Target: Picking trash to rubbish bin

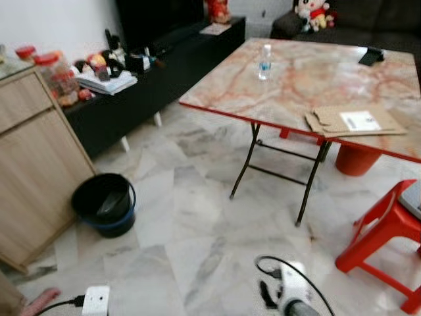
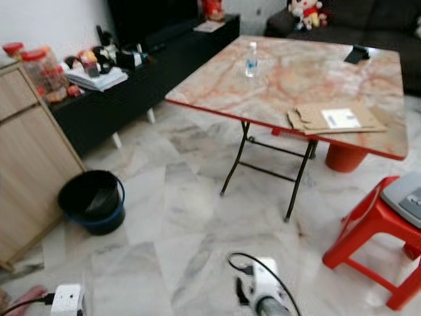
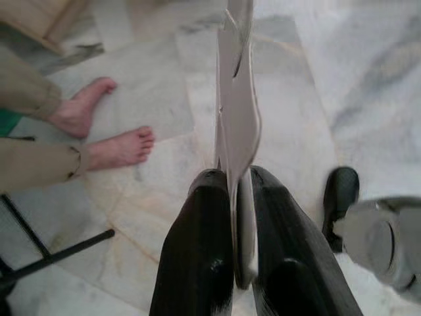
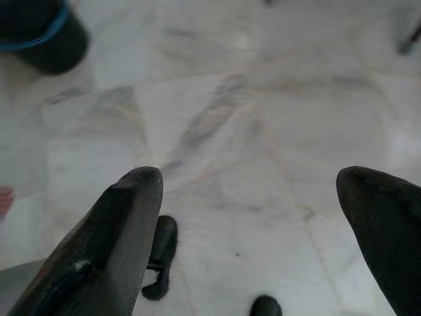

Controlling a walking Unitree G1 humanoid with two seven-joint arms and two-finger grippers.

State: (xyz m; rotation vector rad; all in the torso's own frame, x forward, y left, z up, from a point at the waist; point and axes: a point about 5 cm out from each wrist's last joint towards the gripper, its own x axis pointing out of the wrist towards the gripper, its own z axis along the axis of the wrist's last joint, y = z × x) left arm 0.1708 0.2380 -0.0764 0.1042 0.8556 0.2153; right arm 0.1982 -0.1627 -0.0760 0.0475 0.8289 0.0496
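Beside the wooden cabinet (image 1: 29, 164) at far left, a black rubbish bin (image 1: 104, 203) stands on the marble floor (image 1: 191, 230); left hand (image 3: 240, 197) pinches a thin white sheet (image 3: 237, 112) near a person's bare feet (image 3: 105, 131); right hand (image 4: 250, 217) hangs open above the floor; flattened cardboard (image 1: 352, 121) lies on the table (image 1: 309, 72).

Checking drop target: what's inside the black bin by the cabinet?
The black bin holds one pale flat scrap leaning on its inner wall; the rest of its floor is in shadow, so nothing else can be made out. The left end effector grips a flat card piece.

Marble table (image 1: 316, 79), red stool (image 1: 385, 230), wooden cabinet (image 1: 33, 164).
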